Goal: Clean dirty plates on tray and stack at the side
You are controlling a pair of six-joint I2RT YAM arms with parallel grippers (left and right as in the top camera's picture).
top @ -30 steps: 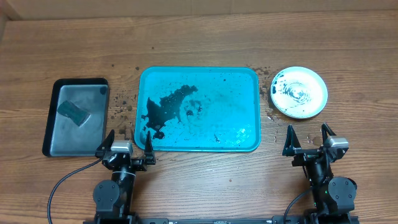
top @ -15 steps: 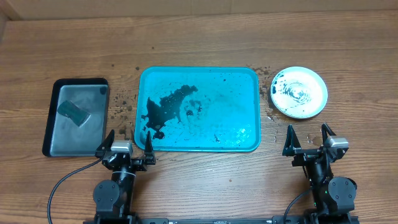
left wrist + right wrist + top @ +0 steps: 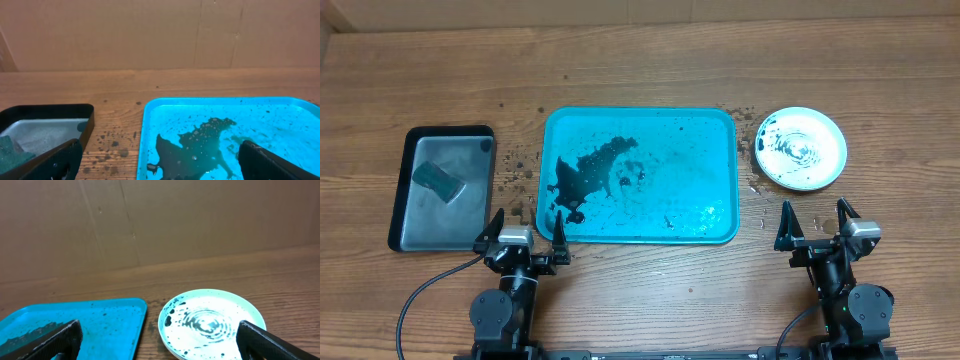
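The turquoise tray [image 3: 690, 170] lies mid-table, smeared with a black puddle and specks, with no plate on it. It also shows in the left wrist view [image 3: 280, 125] and the right wrist view [image 3: 100, 315]. One round plate [image 3: 802, 149], white inside with a light aqua rim and black grime, sits on the table right of the tray; the right wrist view [image 3: 212, 322] shows it too. I cannot tell if other plates lie under it. My left gripper [image 3: 528, 225] [image 3: 160, 165] is open and empty before the tray's front left corner. My right gripper [image 3: 814, 215] [image 3: 160, 342] is open and empty in front of the plate.
A smaller black tray [image 3: 400, 190] with a grey inside stands at the left and holds a dark green sponge [image 3: 438, 181]. Black specks [image 3: 520, 165] dot the wood between the two trays. A cardboard wall stands behind the table.
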